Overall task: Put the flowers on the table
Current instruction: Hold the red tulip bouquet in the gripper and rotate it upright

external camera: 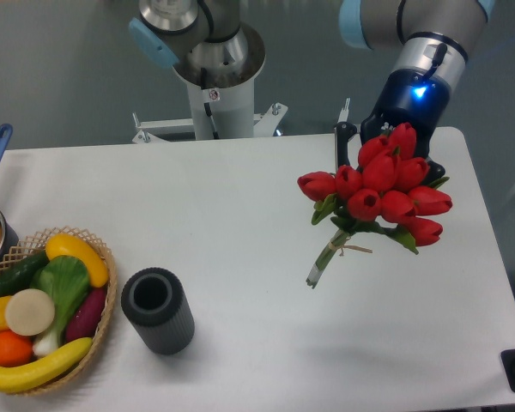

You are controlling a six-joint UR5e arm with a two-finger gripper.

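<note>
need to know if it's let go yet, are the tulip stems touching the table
No. In the camera view the flowers' stem ends hang well clear of the table.

Bright, even light falls from overhead on the large white matte tabletop (240, 197), and it reads clean with no hot glare. Soft, faint shadows only: a pale smudge lies on the surface below the bunch of red tulips with green stems (379, 190), and a dim one hugs the base of the dark grey ribbed cylinder vase (158, 311). A blue indicator light glows sharply on the robot's wrist (416, 90). The steel column of the arm's base (215, 51) carries dull sheen. Focus is slightly soft everywhere; the wicker basket of plastic fruit and vegetables (43, 313) keeps saturated colour. Straight edges hold, with little distortion.
</note>
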